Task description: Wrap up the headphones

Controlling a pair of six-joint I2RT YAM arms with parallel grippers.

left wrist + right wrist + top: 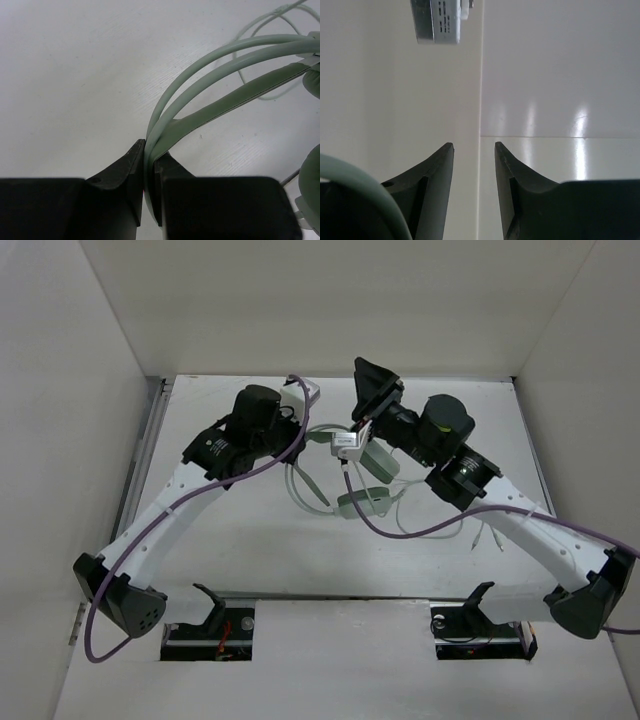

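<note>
Headphones (365,502) hang above the bench (250,540), headband (210,67) clamped in the left gripper (149,162), arm stretched toward 1 o'clock; the right gripper (474,162), jaws apart and empty, tilts upward toward 11 o'clock.

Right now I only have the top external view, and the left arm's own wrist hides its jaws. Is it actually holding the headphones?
Observer: Yes. In the left wrist view the left gripper has its jaws shut on the headphones, pinching the thin double headband between them.
Reviewer: And the right one?
Observer: The right gripper has its jaws open, with nothing between them.
Reviewer: Where is it aimed?
Observer: Its camera shows only the enclosure wall beyond the jaws, not the tabletop.
</note>
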